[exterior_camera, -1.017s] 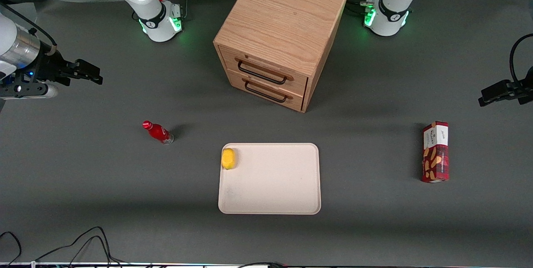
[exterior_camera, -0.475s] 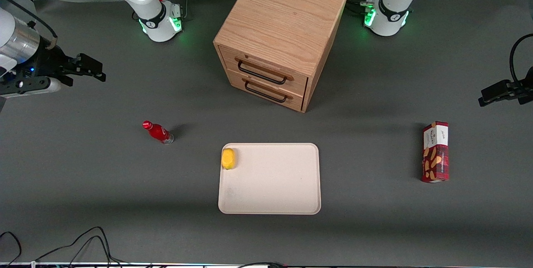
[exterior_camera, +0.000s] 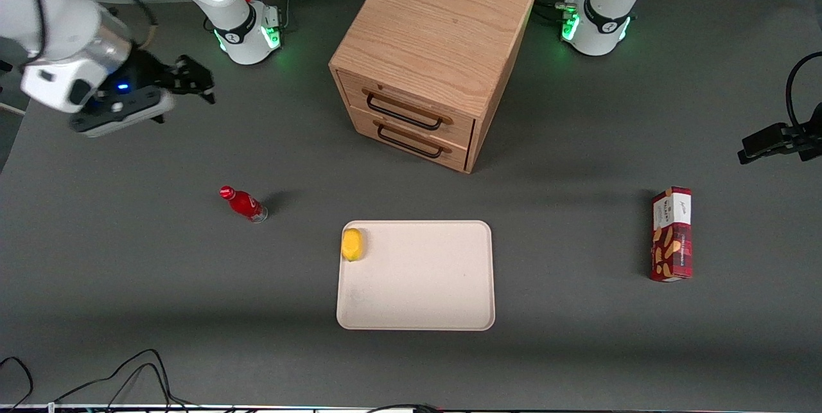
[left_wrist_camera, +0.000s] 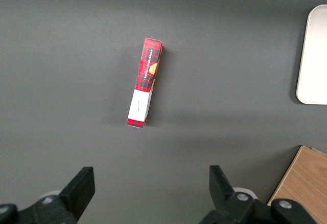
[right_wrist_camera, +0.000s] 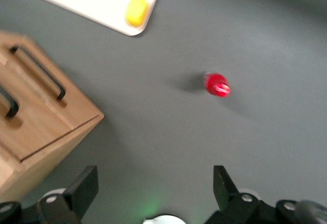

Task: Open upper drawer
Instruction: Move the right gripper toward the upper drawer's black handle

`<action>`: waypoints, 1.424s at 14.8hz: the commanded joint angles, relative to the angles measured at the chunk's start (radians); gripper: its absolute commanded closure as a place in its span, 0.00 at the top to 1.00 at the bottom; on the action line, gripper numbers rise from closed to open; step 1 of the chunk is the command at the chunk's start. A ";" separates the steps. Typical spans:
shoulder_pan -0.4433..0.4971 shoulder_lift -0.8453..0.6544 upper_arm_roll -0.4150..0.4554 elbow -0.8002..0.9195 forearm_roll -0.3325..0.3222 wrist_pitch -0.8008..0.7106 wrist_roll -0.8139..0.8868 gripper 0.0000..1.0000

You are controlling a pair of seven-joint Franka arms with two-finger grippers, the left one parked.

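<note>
Your pincer (exterior_camera: 196, 82) hangs in the air toward the working arm's end of the dark grey surface (exterior_camera: 128, 284), well apart from the boxy light oak cabinet (exterior_camera: 430, 40), and its black fingers (right_wrist_camera: 84, 185) stand wide apart with nothing between them. The upper drawer (exterior_camera: 411, 110), the topmost of the two with a black wire handle (exterior_camera: 403, 114), sits flush in the cabinet front, closed, directly above the matching lower drawer (exterior_camera: 411, 140). The cabinet stands about midway along the surface, farther from the front camera than the cream rectangular tray (exterior_camera: 443, 297). You can see a small yellow rounded object (exterior_camera: 352, 244) lying in the tray's corner, the one toward the working arm's end and nearest the cabinet. A small red bottle with a red cap (exterior_camera: 244, 203) stands on the surface between your pincer and the tray, nearer the front camera than the pincer. In the right wrist view the cabinet's corner and both handles show beside the bottle and the tray. A red patterned carton (exterior_camera: 672, 234) lies toward the parked arm's end.
</note>
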 commanded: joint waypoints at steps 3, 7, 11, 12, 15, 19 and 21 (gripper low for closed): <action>-0.008 0.111 0.133 0.027 0.059 0.079 -0.153 1.00; -0.014 0.250 0.195 0.095 0.065 0.090 -0.191 1.00; 0.000 0.312 0.233 0.128 0.073 0.133 -0.199 1.00; 0.000 0.333 0.236 0.129 0.079 0.145 -0.197 1.00; 0.003 0.366 0.241 0.126 0.157 0.179 -0.200 1.00; 0.038 0.456 0.264 0.169 0.154 0.211 -0.243 1.00; 0.064 0.470 0.264 0.175 0.150 0.226 -0.243 1.00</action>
